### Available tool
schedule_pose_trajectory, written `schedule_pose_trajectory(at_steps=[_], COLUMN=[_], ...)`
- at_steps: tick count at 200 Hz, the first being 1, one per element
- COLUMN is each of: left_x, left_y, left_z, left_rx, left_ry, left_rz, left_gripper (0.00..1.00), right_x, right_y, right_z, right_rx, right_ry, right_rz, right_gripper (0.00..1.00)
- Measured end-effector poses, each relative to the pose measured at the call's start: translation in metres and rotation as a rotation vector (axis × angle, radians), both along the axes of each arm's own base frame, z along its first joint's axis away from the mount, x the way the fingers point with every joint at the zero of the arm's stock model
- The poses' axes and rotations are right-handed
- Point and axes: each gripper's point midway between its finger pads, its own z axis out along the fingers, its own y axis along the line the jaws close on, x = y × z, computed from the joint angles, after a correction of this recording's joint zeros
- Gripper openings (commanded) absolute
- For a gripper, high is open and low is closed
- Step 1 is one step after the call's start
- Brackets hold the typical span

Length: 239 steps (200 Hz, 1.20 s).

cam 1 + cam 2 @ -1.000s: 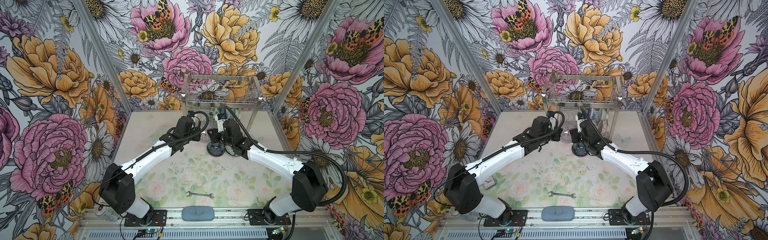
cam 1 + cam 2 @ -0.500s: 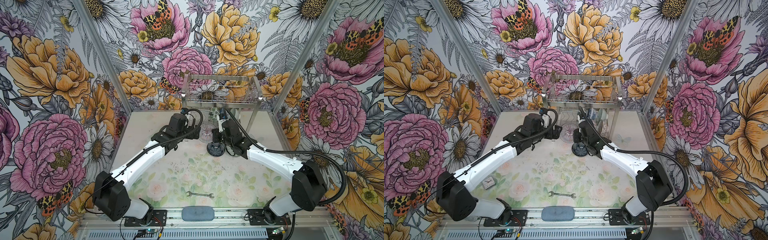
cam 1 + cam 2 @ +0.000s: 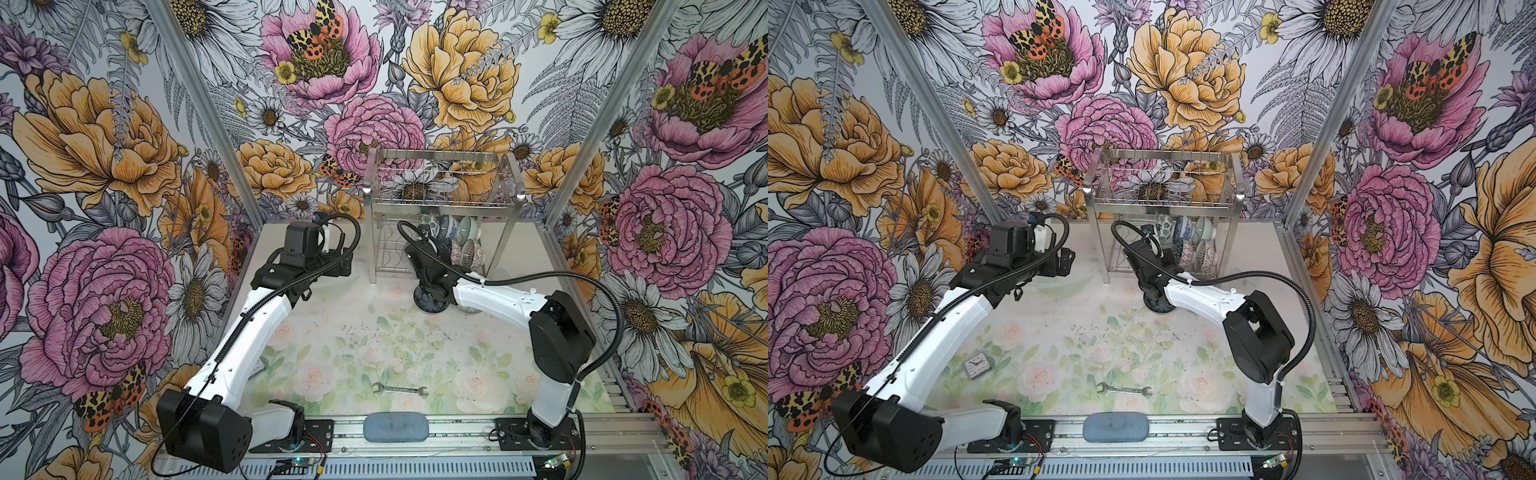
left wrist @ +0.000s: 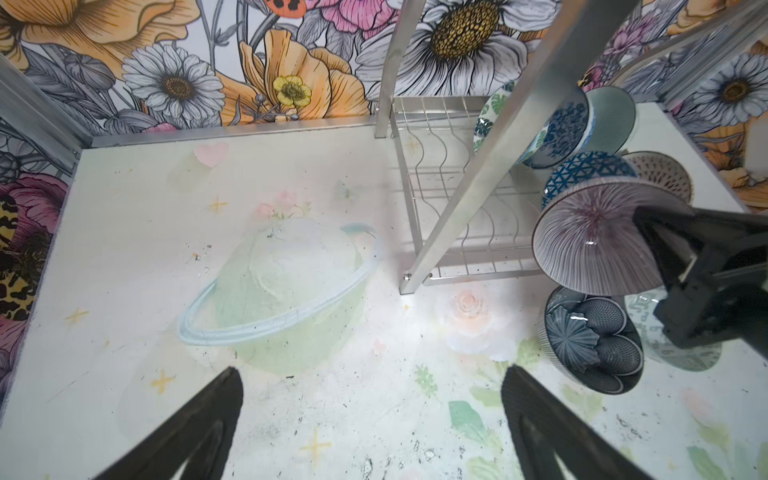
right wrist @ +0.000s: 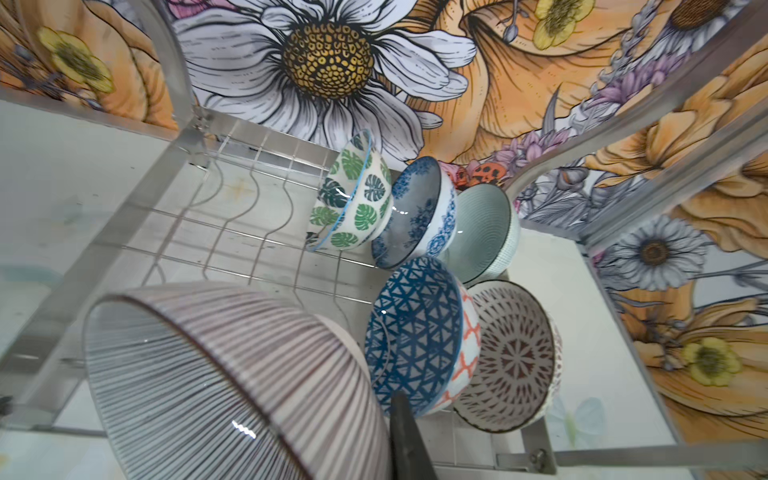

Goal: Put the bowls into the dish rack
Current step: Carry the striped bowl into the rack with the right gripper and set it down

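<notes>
our right gripper (image 4: pixel 652 237) pinches the striped bowl (image 5: pixel 216 374) by its rim at the rack (image 3: pixel 442 204) lower tier; left gripper (image 4: pixel 372 376) gapes empty. placing step, we judge: next it needs seating in a free slot

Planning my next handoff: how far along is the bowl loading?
Done: five bowls stand in the lower tier of the dish rack. In hand: the right fingers grip the striped bowl by the rack. Remaining: the dark bowl on the table, and maybe a pale bowl partly hidden beside it. The left fingers are open, empty.
</notes>
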Motion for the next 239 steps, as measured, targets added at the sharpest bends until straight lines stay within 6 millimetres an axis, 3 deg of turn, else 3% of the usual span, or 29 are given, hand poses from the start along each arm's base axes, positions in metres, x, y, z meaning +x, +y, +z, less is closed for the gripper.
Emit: schedule_pose_trajectory(at_steps=[55, 118, 181, 239], left_x=[-0.007, -0.011, -0.012, -0.013], left_y=[0.007, 0.006, 0.006, 0.006], left_z=[-0.008, -0.002, -0.002, 0.001], left_rx=[-0.012, -0.020, -0.022, -0.025], left_ry=[0.021, 0.004, 0.004, -0.006], left_rz=[-0.004, -0.010, -0.013, -0.013], left_gripper=[0.99, 0.99, 0.99, 0.99], right_x=[0.026, 0.048, 0.064, 0.073], right_y=[-0.007, -0.016, -0.027, -0.028], right_z=[-0.003, -0.043, -0.028, -0.046], right_rx=[-0.201, -0.358, -0.415, -0.472], right_ry=[-0.036, 0.012, -0.030, -0.012], right_rz=[-0.102, -0.160, -0.219, -0.231], right_gripper=[0.00, 0.00, 0.00, 0.00])
